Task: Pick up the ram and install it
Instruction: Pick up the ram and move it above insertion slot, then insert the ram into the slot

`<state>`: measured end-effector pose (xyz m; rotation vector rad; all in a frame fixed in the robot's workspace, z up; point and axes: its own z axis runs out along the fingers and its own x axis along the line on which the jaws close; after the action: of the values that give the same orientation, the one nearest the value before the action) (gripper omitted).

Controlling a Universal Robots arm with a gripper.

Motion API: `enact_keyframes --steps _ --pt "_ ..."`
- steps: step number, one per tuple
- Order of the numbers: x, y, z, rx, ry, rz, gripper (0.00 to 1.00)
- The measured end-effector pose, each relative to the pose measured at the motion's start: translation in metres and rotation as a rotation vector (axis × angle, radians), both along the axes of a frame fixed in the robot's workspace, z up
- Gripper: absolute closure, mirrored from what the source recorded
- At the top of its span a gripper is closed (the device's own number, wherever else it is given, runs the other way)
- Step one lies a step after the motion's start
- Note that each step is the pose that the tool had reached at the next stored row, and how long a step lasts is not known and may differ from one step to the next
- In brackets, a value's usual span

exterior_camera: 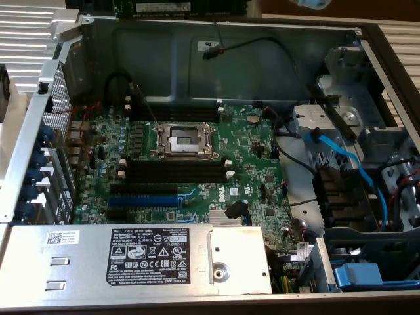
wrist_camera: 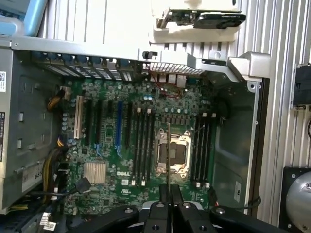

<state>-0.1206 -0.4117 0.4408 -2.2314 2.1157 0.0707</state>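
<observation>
The ram (exterior_camera: 156, 7) is a dark-green stick with black chips, hanging above the open computer case at the top edge of the exterior view. In the wrist view the ram (wrist_camera: 168, 155) appears edge-on as a thin dark line rising from my gripper (wrist_camera: 170, 195), which is shut on it. It hangs high over the CPU socket (wrist_camera: 172, 153). Long black memory slots (wrist_camera: 141, 145) with white end clips lie on one side of the socket, and more slots (wrist_camera: 201, 145) on the other. In the exterior view the slots (exterior_camera: 177, 172) sit just in front of the socket (exterior_camera: 182, 139).
A blue expansion slot (exterior_camera: 144, 197) lies beside the memory slots on the green motherboard (exterior_camera: 249, 164). The silver power supply (exterior_camera: 131, 259) fills the near side. Drive bays with blue cables (exterior_camera: 341, 157) stand at the exterior view's right. Metal case walls (exterior_camera: 39, 111) ring the board.
</observation>
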Motion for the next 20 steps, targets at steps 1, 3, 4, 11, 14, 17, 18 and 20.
enact_keyframes --steps 1,3,4,11,14,17,18,20 --pt "0.000 0.0004 -0.0011 0.0017 0.0001 -0.002 0.88" --pt "0.001 0.0024 -0.0038 0.0029 0.0000 -0.004 0.88" --pt "0.001 0.0043 -0.0046 0.0029 0.0000 -0.005 0.88" --pt "0.001 0.0158 -0.0049 0.0028 0.0001 -0.006 0.88" --pt "0.001 0.0158 -0.0050 0.0027 0.0003 -0.006 0.88" --pt "0.001 0.0158 -0.0050 0.0027 0.0063 -0.006 0.88" --pt "0.001 0.0158 -0.0050 0.0027 0.0066 -0.006 0.88" --pt "0.001 0.0158 -0.0050 0.0027 0.0074 -0.006 0.88"
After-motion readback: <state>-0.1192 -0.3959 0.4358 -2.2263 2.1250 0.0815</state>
